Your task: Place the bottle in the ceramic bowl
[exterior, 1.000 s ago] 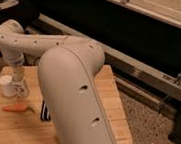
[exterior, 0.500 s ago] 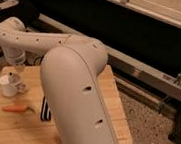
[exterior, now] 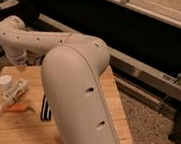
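At nine o'clock over the wooden table (exterior: 15, 131), the gripper (exterior: 17, 74) has just pinched shut above the tilted bottle (exterior: 15, 90) beside the white cup (exterior: 4, 80); grasp unconfirmed, bowl unseen.

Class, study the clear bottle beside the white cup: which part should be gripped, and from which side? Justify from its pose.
Grip the bottle across its middle, coming from above: it seems to lie tilted on the table, with the cup close beside it, so side approaches look crowded. The end effector, shut, hangs right above it.
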Motion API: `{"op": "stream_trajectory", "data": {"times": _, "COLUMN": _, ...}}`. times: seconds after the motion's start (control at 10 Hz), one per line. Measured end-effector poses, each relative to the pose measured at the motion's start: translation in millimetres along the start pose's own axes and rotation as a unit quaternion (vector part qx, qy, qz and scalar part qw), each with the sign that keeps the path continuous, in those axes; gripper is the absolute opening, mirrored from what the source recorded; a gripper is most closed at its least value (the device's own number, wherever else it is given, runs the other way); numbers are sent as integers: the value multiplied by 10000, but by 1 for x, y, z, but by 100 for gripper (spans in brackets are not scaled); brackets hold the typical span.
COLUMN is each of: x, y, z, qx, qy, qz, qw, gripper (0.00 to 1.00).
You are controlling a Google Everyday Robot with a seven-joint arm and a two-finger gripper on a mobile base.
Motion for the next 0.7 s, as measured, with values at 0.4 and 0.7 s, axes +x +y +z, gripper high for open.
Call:
{"op": "stream_trajectory", "data": {"times": 0.4, "x": -17, "y": 15, "z": -14, "qx": 86, "qy": -111, "qz": -403, "qw": 9991, "gripper": 39}}
{"op": "stream_trajectory", "data": {"times": 0.7, "x": -27, "y": 44, "z": -7, "qx": 41, "qy": -262, "qz": -532, "qw": 9982, "gripper": 68}}
